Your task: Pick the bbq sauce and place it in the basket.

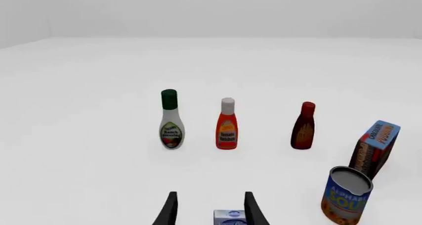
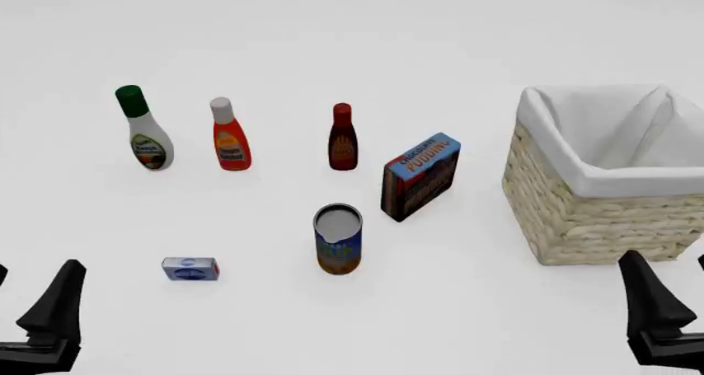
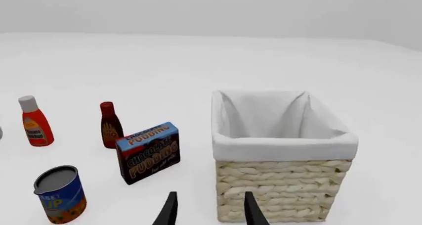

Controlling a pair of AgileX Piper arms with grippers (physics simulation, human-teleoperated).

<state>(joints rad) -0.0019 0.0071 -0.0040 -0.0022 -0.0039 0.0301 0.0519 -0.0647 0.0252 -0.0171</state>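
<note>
I'm looking down at the bbq sauce standing upright on the worktop, third in a row of bottles, to the right of the orange-red ketchup bottle and the green-capped ranch bottle, with the chocolate pudding box just beside it on the near right and the soup can nearer to me. The basket is sitting well apart on the right and nothing is lying in it. I'm holding both arms back at the near edge: left gripper with its jaws parted and nothing between them, right gripper likewise spread and carrying nothing. I'm judging the bottle as light, rigid plastic, smooth and a bit slippery, tall and narrow, so it's likely to tip if nudged. I'm planning to take it around the wider lower body at the label, not the slim neck, and I'm minding the pudding box crowding that side.
</note>
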